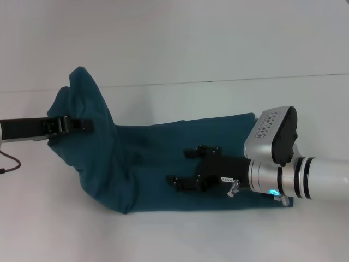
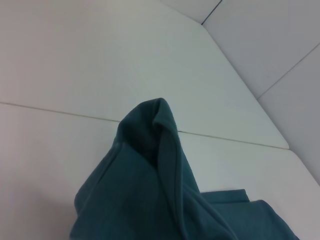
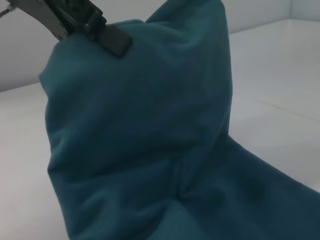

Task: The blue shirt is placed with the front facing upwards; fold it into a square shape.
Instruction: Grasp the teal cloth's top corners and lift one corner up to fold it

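Note:
The blue shirt (image 1: 163, 158) lies on the white table (image 1: 180, 234), plain side up with no lettering showing. Its left part is pulled up into a tall bunched peak (image 1: 82, 87). My left gripper (image 1: 82, 124) reaches in from the left and is shut on that raised cloth; the right wrist view shows it pinching the cloth (image 3: 107, 36). The left wrist view shows the lifted fold of the blue shirt (image 2: 150, 165). My right gripper (image 1: 182, 166) is open over the flat middle of the shirt, with nothing between its fingers.
The white table runs back to a pale wall, meeting it along a line (image 1: 218, 82). A thin dark cable (image 1: 8, 164) hangs at the far left under the left arm. Bare tabletop lies in front of the shirt and to its right.

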Controlling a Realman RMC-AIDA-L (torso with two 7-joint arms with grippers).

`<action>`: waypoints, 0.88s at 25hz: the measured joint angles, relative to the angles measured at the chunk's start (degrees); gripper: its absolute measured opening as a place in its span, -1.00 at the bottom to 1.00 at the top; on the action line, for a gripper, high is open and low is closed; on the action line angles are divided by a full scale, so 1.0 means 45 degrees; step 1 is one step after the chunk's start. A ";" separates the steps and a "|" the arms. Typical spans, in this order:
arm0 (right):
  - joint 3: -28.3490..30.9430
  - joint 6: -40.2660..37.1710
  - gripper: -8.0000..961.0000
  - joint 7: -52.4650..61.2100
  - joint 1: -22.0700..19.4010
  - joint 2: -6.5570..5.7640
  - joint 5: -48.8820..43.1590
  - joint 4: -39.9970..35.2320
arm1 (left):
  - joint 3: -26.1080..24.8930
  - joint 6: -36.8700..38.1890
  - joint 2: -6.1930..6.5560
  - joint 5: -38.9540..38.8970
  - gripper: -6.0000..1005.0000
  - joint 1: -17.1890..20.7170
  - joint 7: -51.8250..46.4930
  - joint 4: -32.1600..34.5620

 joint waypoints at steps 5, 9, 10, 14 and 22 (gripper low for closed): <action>0.0031 -0.0086 0.73 -0.0067 -0.0030 0.0000 0.0002 0.0050 | 0.0083 0.0018 -0.0003 -0.0008 -0.73 0.0005 0.0000 0.0002; -0.0020 -0.0033 0.72 -0.0163 -0.0026 -0.0001 0.0285 0.0069 | 0.0084 0.0102 -0.0004 -0.0082 -0.73 0.0008 0.0000 0.0007; -0.0034 -0.0027 0.72 -0.0235 -0.0033 -0.0001 0.0405 0.0087 | 0.0084 0.0124 -0.0004 -0.0131 -0.73 0.0009 0.0001 0.0007; -0.0054 -0.0015 0.47 -0.0682 -0.0080 -0.0001 0.1203 0.0366 | 0.0189 0.0151 -0.0004 -0.0379 -0.73 0.0027 0.0024 0.0002; -0.0066 -0.0006 -0.58 -0.1054 0.0007 0.0019 0.1428 0.0735 | 0.0383 0.0151 -0.0004 -0.0501 -0.72 0.0017 0.0016 0.0001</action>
